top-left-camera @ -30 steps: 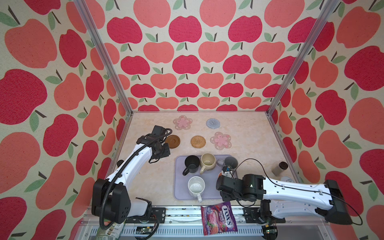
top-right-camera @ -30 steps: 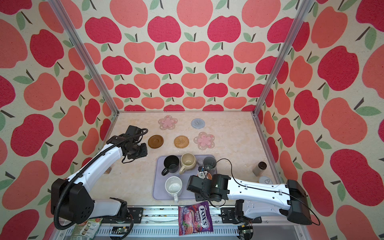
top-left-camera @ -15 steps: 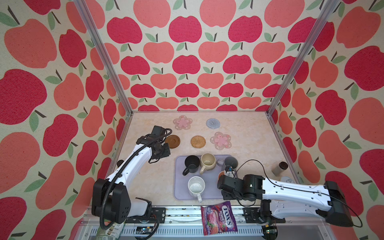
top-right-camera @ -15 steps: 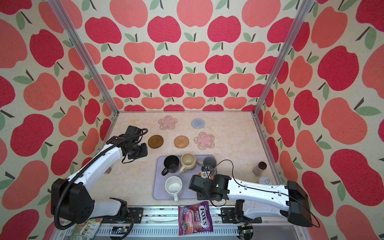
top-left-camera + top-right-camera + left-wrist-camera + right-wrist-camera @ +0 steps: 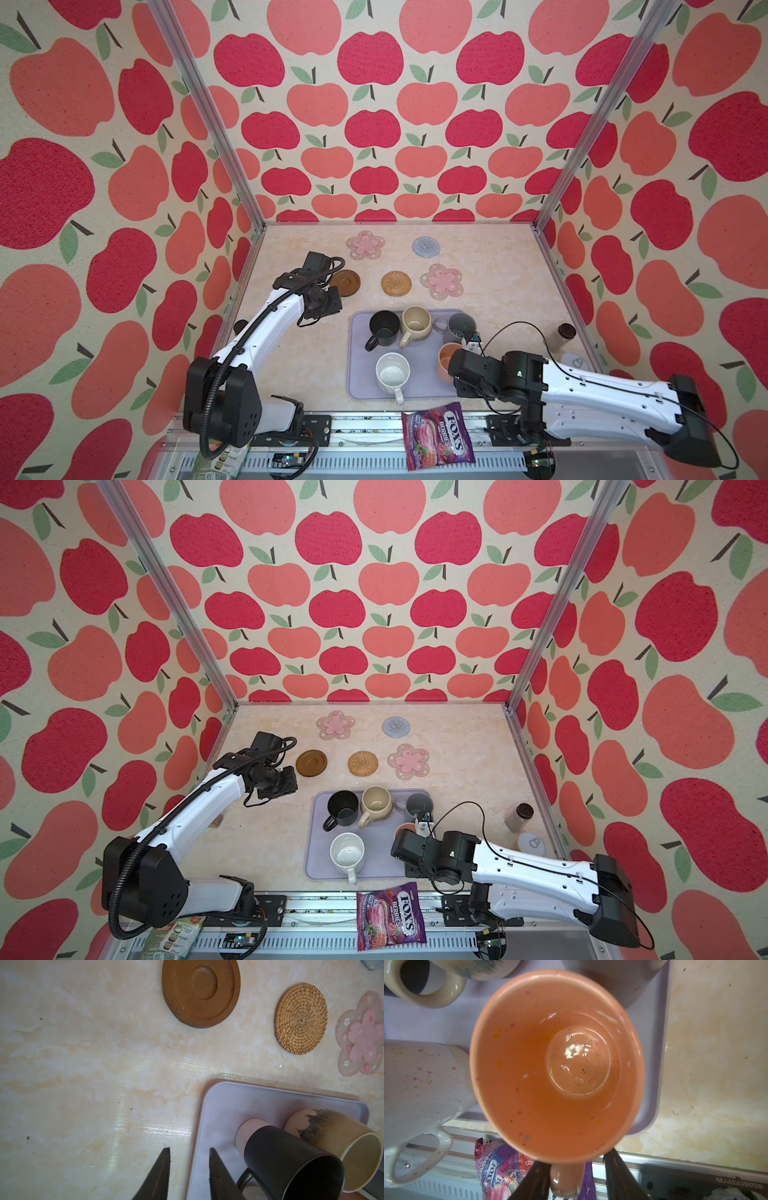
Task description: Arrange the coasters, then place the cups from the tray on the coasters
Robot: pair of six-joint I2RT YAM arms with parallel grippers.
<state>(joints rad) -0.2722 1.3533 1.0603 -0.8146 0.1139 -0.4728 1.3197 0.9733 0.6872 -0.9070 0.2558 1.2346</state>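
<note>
In both top views the left gripper (image 5: pixel 330 305) hangs over the worktop (image 5: pixel 291 353), just off the far left corner of the lavender tray (image 5: pixel 361 374). Its fingers are hidden under the wrist. Just beyond it lies the dark brown coaster (image 5: pixel 347 282). Farther to its right are the rattan coaster (image 5: pixel 396 283) and a pink flower coaster (image 5: pixel 441 281). The second pink flower coaster (image 5: pixel 365 245) and the grey-blue knit coaster (image 5: pixel 426 247) lie well beyond, near the back wall.

The right gripper (image 5: pixel 457 372) sits low at the tray's right edge, against the orange mug (image 5: pixel 445 359). The speckled white mug (image 5: pixel 392 372) stands to its left. Beyond it the grey mug (image 5: pixel 461 326), beige mug (image 5: pixel 415 324) and black mug (image 5: pixel 384 328) stand in a row. All five mugs are on the tray.

In the left wrist view the gripper's fingers (image 5: pixel 162 1167) stand partly apart with nothing between them. One is over the worktop, the other over the tray's rim. The black and beige mugs stand just to one side, and the brown coaster lies ahead.

In the right wrist view the fingers (image 5: pixel 616 1167) straddle the orange mug's handle (image 5: pixel 564 1180). One looks to be against the handle. The other stands off it, and a strip of the sweets packet (image 5: pixel 500 1167) shows in the gap. The gripper is partly open and not clamped. The mug's mouth fills the view just ahead of the fingertips.
</note>
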